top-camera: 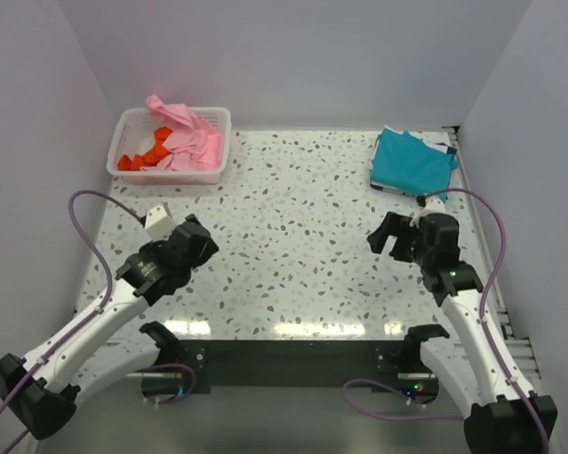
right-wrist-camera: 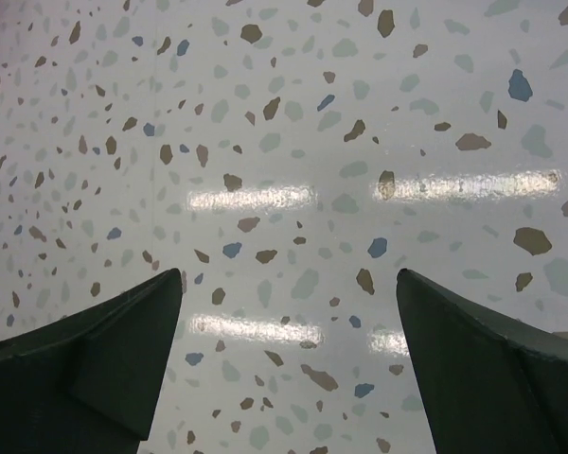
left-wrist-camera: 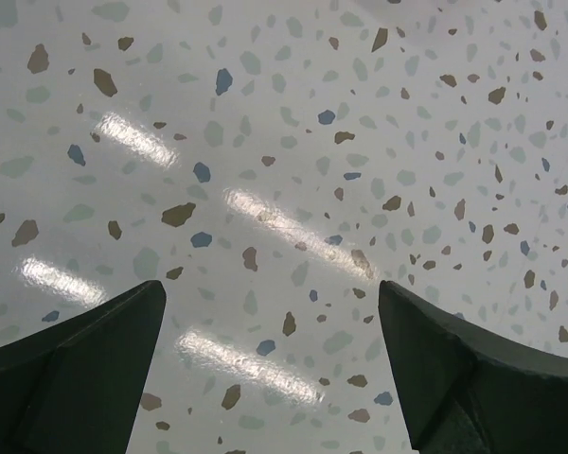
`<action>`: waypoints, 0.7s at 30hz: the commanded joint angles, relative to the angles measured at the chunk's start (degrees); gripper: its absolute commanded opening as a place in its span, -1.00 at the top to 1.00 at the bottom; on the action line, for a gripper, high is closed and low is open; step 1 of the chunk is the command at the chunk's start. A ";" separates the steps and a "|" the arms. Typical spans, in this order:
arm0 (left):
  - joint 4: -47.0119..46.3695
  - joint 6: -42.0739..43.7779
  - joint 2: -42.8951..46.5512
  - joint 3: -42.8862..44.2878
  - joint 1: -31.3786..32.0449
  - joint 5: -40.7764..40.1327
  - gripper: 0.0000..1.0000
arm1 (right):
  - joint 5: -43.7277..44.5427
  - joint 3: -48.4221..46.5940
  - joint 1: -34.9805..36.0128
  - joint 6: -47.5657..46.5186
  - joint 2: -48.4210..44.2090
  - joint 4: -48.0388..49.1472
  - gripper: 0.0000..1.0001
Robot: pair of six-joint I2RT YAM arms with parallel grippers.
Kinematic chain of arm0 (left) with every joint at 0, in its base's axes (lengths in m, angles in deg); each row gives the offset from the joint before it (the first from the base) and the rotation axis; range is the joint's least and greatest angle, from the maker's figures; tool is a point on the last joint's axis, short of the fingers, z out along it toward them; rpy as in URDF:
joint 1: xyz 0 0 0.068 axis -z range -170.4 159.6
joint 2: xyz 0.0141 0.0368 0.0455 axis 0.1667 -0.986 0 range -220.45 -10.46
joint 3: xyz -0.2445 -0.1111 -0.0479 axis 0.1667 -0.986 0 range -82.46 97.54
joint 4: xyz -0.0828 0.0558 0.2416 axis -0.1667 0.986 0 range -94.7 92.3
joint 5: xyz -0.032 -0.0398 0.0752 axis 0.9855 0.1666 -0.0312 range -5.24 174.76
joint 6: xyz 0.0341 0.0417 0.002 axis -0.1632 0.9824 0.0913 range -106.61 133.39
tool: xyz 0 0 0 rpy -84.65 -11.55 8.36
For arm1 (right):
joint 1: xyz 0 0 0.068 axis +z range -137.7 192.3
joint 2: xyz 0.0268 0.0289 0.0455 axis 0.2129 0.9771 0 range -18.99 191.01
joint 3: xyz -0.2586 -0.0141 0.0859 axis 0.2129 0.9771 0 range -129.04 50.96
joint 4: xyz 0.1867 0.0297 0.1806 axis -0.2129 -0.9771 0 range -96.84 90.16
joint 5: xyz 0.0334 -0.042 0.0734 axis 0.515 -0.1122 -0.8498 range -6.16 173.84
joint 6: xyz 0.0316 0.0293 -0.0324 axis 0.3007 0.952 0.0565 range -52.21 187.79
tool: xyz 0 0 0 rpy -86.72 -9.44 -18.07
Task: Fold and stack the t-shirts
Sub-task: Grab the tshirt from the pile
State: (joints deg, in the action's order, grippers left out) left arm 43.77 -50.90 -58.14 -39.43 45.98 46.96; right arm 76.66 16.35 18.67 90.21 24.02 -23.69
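Basket [top-camera: 170, 176] holds crumpled pink t-shirt [top-camera: 191, 135] and orange-red t-shirt [top-camera: 144, 158], teal t-shirt [top-camera: 412, 162] lies folded; left fingers [left-wrist-camera: 76, 374], right fingers [right-wrist-camera: 85, 374] spread wide.

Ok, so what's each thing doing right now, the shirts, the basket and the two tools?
pink t-shirt: crumpled in the basket, spilling over its rim.
orange-red t-shirt: crumpled in the basket, partly under the pink one.
teal t-shirt: folded, at the far right corner of the table.
basket: upright, holding two shirts.
left tool: open, empty, over bare table.
right tool: open, empty, over bare table.
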 commanded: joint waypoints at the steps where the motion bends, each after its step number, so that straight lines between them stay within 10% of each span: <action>1: -3.99 0.83 -1.97 5.31 -0.52 -4.55 -1.00 | -1.96 -2.13 -0.04 -0.27 1.12 2.67 -0.98; 21: -21.48 26.14 -42.21 42.55 -28.55 15.03 -1.00 | 0.41 -5.82 0.04 1.41 0.77 1.53 -0.98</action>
State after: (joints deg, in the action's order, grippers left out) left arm 27.77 -31.12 -95.82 -3.59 19.77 57.89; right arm 78.13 10.12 18.67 92.22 26.16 -24.53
